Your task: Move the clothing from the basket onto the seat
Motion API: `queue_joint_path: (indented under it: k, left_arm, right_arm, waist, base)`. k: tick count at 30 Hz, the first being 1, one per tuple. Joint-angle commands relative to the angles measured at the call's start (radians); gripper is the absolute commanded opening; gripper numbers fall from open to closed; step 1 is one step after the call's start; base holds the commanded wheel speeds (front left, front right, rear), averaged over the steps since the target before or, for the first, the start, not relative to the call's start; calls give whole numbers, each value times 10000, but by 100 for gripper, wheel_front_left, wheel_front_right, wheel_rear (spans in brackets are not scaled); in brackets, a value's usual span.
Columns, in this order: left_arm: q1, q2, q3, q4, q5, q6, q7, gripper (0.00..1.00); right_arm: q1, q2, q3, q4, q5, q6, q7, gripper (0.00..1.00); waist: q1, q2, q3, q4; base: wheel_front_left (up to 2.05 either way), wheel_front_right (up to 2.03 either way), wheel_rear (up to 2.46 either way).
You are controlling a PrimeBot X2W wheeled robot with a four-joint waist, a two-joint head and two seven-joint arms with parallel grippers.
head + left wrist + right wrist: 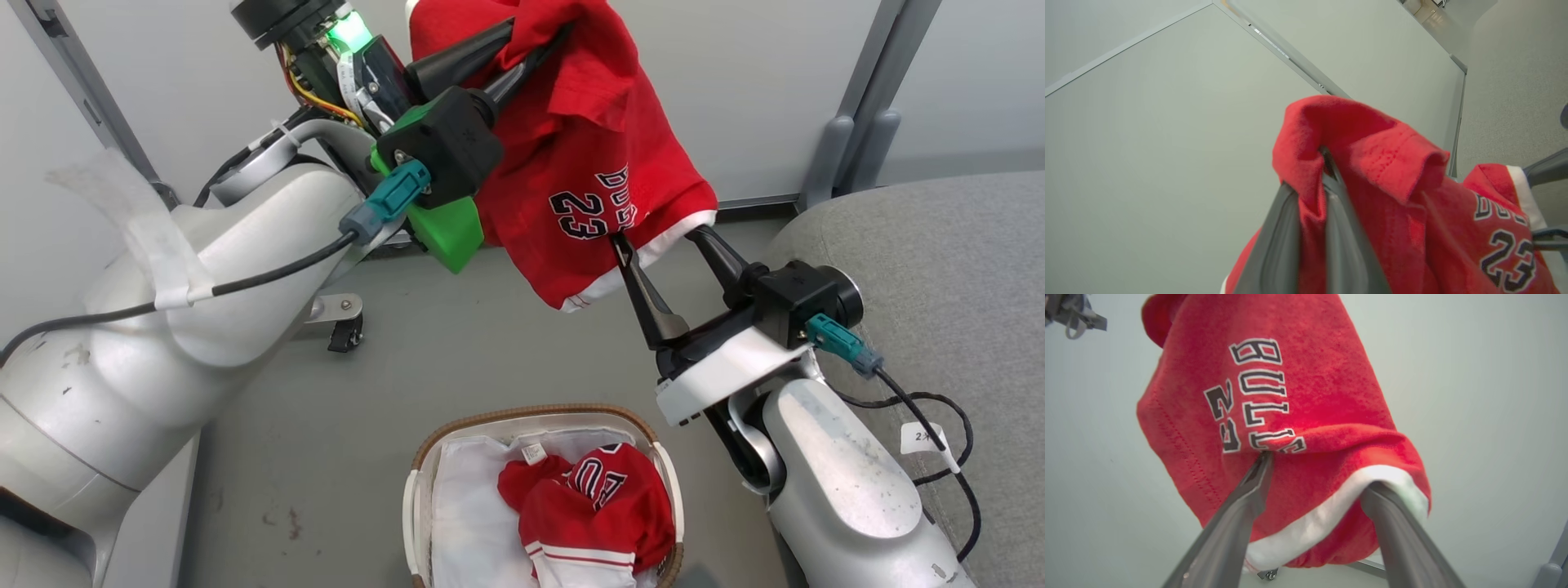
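A red garment [588, 147] lettered "BULLS 23" hangs in the air above the floor. My left gripper [539, 31] is shut on its upper fold, and the left wrist view shows red cloth [1392, 163] pinched between the two dark fingers [1278, 245]. My right gripper [1318, 471] stands open at the garment's lower edge: one fingertip touches the lettered front and the other sits under the white hem [1331, 514]. More red clothing [604, 506] lies in the basket [457, 429] below. The grey seat [939, 269] is at the right.
The basket's white liner [465, 506] shows beside the clothing. Grey floor [457, 351] lies between basket and wall. A caster wheel [344, 331] stands by my left arm, and a grey frame post [849, 139] rises beside the seat. A black cable [947, 408] loops over the seat's edge.
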Motion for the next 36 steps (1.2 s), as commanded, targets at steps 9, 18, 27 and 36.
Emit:
queue_joint_path:
  k: [9,18,27,36]
  left_arm:
    - [213,-133,9,-533,1,-23,-6,0]
    - [471,-100,10,-463,-215,-16,-6,0]
    - [1098,-104,336,-10,-588,-16,-6,0]
    - [2111,-264,1026,586,-1149,10,-5,10]
  right_arm:
    - [-667,-42,-2,419,670,-10,-21,100]
    - [-949,-41,26,493,643,-10,-21,0]
    - [-842,-42,-115,350,381,-10,-21,0]
    - [-816,-41,-339,197,89,-10,-21,0]
  waist:
    - [0,0,-26,242]
    - [0,0,4,390]
    - [0,0,74,326]
    - [0,0,144,253]
  base:
    - [0,0,0]
    - [0,0,0]
    - [0,0,0]
    - [0,0,0]
